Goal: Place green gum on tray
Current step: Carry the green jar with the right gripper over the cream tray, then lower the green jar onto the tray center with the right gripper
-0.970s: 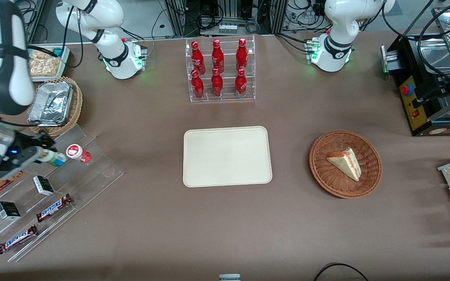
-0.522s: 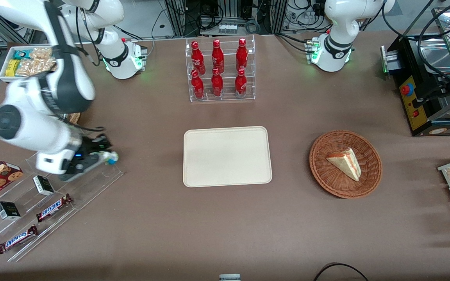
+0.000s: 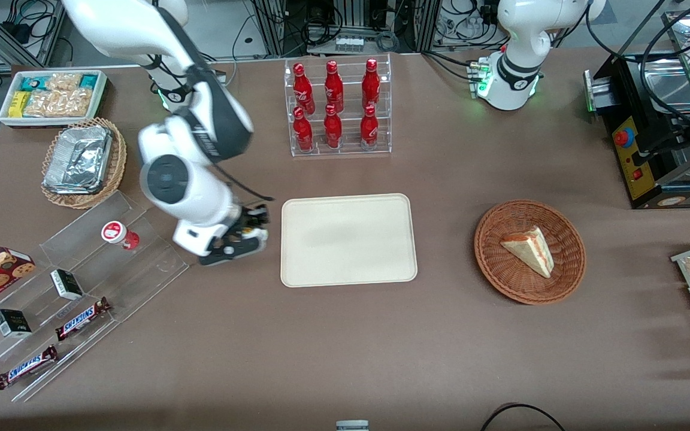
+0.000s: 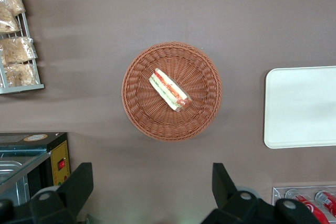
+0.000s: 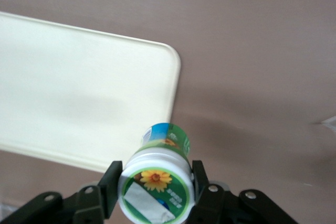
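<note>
In the right wrist view my gripper [image 5: 156, 184] is shut on the green gum [image 5: 164, 141], a small bottle with a teal-green label and a white lid bearing a green and orange flower mark. The black fingers [image 5: 111, 181] press the lid from both sides. The bottle hangs above bare table just off a rounded corner of the cream tray [image 5: 79, 93]. In the front view the gripper [image 3: 250, 232] hovers beside the tray [image 3: 348, 239], at its edge toward the working arm's end. The gum is mostly hidden by the gripper there.
A red-lidded bottle [image 3: 116, 233] stands on the clear acrylic stand [image 3: 141, 269] with Snickers bars [image 3: 81, 319]. A rack of red bottles [image 3: 336, 108] stands farther from the camera than the tray. A wicker basket with a sandwich [image 3: 529, 251] lies toward the parked arm's end.
The arm has carried the green gum off the acrylic stand and across the table to the tray's edge. The red-lidded bottle stays on the stand.
</note>
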Controlling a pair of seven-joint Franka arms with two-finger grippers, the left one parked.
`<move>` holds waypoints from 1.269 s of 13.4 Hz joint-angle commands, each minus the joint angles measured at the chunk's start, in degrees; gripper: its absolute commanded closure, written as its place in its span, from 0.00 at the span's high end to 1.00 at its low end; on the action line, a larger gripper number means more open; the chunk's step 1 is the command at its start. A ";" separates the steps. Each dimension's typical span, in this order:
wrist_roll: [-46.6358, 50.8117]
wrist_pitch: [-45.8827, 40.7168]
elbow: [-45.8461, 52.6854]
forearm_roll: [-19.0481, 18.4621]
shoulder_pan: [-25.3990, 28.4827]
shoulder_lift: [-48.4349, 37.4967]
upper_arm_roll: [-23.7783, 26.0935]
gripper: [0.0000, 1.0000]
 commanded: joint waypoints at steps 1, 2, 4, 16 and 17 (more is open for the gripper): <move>8.22 3.04 5.16 1.48 4.70 6.27 -0.79 0.00; 11.29 3.22 7.01 1.48 6.02 8.12 -0.71 0.00; 16.57 4.27 9.56 1.39 8.83 11.28 -0.71 0.00; 26.88 16.75 10.54 2.01 14.91 19.73 -0.71 0.00; 26.96 17.45 10.45 2.01 15.00 20.26 -0.71 0.00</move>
